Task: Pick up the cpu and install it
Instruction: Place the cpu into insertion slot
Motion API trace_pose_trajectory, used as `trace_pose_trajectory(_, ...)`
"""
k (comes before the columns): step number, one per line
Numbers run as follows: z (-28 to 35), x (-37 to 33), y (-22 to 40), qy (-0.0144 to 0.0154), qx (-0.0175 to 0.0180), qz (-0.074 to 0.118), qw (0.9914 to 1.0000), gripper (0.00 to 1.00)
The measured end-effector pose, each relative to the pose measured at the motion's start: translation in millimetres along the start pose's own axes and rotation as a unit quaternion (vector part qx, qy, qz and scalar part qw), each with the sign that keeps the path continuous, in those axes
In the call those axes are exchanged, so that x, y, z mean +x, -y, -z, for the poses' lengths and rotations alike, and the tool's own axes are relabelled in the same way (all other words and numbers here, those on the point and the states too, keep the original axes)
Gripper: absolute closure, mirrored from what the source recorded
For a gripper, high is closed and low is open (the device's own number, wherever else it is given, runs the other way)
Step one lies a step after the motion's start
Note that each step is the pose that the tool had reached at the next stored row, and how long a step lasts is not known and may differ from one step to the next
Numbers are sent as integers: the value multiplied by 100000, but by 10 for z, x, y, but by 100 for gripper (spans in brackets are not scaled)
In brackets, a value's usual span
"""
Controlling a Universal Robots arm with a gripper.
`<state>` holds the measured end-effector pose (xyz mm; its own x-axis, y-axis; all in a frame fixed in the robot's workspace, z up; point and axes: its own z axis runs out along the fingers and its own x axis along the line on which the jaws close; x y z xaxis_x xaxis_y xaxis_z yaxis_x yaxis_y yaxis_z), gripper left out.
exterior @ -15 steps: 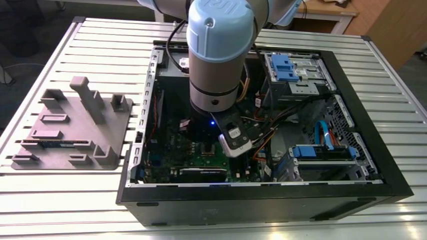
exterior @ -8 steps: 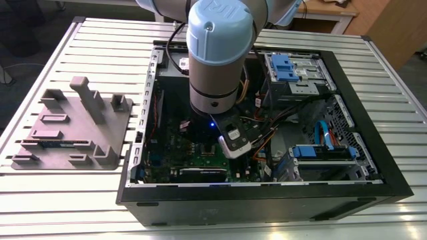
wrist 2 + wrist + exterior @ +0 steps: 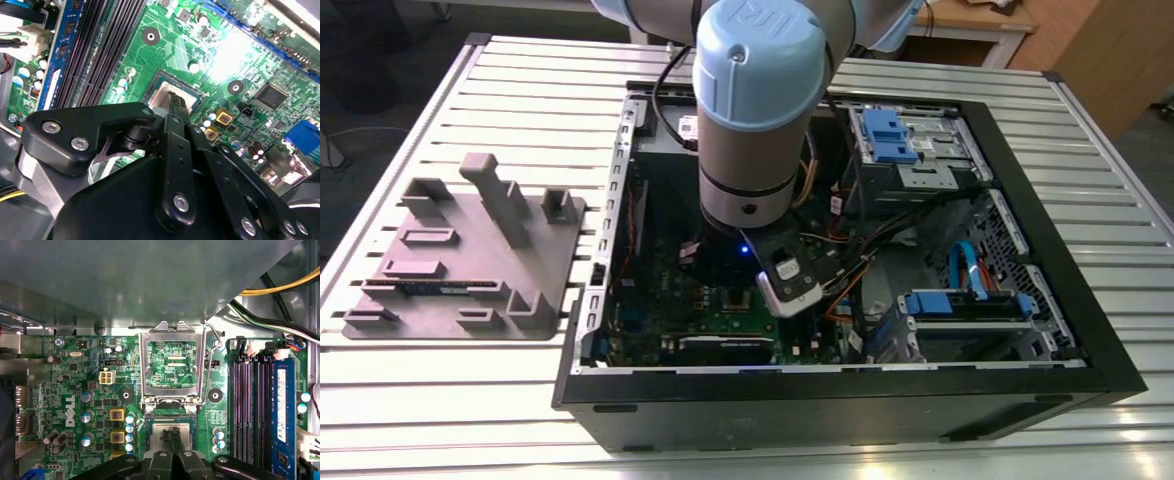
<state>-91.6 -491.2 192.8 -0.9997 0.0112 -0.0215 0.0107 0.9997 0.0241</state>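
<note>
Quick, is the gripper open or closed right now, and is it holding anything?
Gripper: closed, holding nothing, tips together right over the chip.

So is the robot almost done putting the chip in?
Nearly, it seems. Done: the cpu lies flat at its socket on the motherboard. In hand: the tool is right down on it; it is not gripping it. Left: the metal socket frame stands flipped open, not yet closed over the cpu.
</note>
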Motion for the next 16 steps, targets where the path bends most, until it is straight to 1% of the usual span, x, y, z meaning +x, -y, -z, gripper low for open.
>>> trace_pose_trajectory(2,4,-1,-1,19,-34,2,100000,90)
trace_pose_trajectory(3,16,-2,-3,53,-106,-2,100000,90)
trace_pose_trajectory(4,37,-2,-4,50,-100,-2,100000,90)
trace_pose_trajectory(6,90,-3,-3,18,-34,-1,100000,90)
trace_pose_trajectory(10,213,-5,-6,13,-28,-1,100000,90)
trace_pose_trajectory(12,262,-6,-7,14,-26,-1,100000,90)
trace_pose_trajectory(15,267,-6,-8,22,-43,1,100000,90)
trace_pose_trajectory(16,279,-7,-8,16,-30,-1,100000,90)
